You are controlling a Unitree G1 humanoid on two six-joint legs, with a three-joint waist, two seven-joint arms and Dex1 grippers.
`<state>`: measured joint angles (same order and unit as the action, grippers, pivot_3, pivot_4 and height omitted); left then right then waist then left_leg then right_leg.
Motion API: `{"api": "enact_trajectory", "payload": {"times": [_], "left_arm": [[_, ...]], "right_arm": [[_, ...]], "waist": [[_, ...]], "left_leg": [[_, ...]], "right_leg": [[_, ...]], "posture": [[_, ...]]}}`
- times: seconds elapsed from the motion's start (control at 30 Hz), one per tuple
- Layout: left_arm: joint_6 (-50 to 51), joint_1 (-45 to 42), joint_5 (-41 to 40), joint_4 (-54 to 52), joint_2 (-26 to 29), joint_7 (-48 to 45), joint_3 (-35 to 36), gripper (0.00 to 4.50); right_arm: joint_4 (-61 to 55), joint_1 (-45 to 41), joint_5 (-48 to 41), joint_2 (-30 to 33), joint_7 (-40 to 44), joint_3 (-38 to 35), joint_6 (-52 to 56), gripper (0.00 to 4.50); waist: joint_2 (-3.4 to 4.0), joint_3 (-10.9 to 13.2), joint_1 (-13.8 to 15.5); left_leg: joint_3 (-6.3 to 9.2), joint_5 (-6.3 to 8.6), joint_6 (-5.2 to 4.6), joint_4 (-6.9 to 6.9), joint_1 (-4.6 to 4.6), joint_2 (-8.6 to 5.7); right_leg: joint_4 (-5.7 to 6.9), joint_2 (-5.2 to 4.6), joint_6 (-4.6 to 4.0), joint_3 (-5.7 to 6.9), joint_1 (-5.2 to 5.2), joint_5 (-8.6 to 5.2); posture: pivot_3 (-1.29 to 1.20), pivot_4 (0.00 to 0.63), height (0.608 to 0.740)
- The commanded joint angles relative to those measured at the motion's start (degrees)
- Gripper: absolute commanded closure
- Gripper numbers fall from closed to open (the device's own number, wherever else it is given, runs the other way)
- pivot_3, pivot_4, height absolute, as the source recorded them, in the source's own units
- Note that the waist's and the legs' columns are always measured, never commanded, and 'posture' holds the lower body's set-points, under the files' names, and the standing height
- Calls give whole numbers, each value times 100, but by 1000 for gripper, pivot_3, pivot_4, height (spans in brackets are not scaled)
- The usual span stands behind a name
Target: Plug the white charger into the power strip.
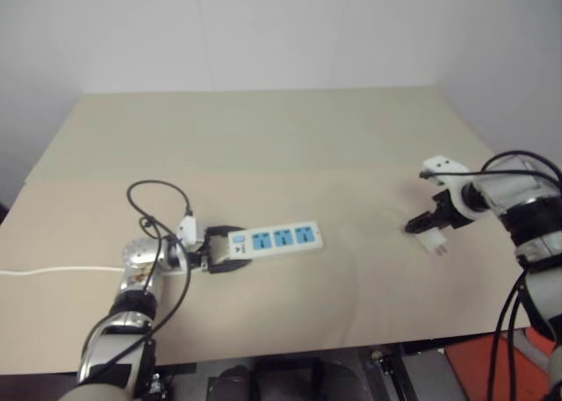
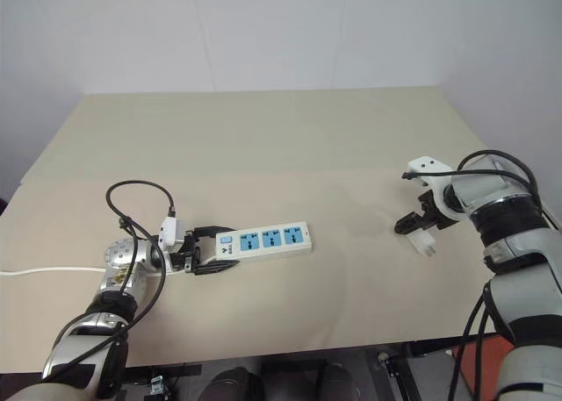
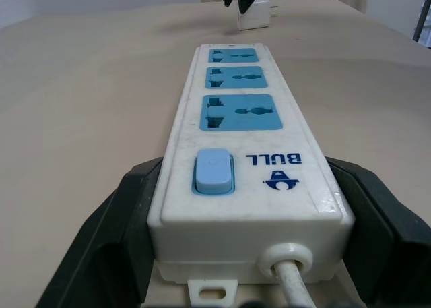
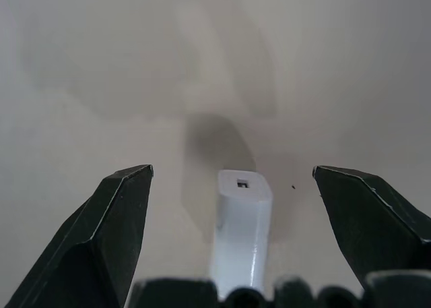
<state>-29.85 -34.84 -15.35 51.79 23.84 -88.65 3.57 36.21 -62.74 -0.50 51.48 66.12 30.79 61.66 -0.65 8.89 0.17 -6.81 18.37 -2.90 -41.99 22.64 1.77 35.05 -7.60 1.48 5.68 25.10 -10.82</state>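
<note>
The left gripper (image 2: pixel 211 252) is clasping the power strip (image 2: pixel 263 241) at its switch end, low in the left half of the head view, one black finger (image 3: pixel 111 240) lying along each long side of the white bar. That hold is probably pinning the strip flat so it cannot slide when a plug is pushed in; the three blue sockets are facing up and lying free beyond the fingers, toward the centre of the frame. The thin white cord (image 1: pixel 53 270) is running off to the left edge.

At the right of the frame, well apart from the strip, the right gripper (image 2: pixel 420 227) is angling down over the white charger (image 1: pixel 434 242), which is lying on the table (image 1: pixel 263 138). Its jaws are standing wide apart with nothing in them, the charger sitting between the two fingertips (image 4: pixel 114 213) without touching either, seemingly lined up for a pinch across its sides. The pick-up is not yet made, so the plugging itself is all to come
</note>
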Motion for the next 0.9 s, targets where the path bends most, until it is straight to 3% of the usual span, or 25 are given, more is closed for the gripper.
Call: {"api": "enact_trajectory", "payload": {"times": [0.03, 0.6, 0.9], "left_arm": [[-22, 153, 135, -7, -42, 0, -173, 1221], [-8, 217, 161, -19, -16, 114, -225, 1221], [-13, 242, 167, -6, 19, 161, -225, 1221]], "right_arm": [[169, -147, 195, 29, 101, -86, -183, 0], [374, -34, 499, -44, 214, -149, -294, 0], [517, -49, 562, -131, 250, -140, -368, 3065]], "waist": [[4, -2, -1], [46, -28, -38], [48, -29, -39]], "left_leg": [[-1, 0, 0, 0, 0, 0], [-3, -4, 6, -1, -2, -1], [-2, -4, 7, -7, -2, -1]], "right_leg": [[0, 0, 0, 0, 0, 0], [2, 0, 1, -1, -1, 1], [4, 0, 3, -1, -3, 2]], "posture": [[0, 150, 740], [0, 150, 740], [0, 150, 740]]}}
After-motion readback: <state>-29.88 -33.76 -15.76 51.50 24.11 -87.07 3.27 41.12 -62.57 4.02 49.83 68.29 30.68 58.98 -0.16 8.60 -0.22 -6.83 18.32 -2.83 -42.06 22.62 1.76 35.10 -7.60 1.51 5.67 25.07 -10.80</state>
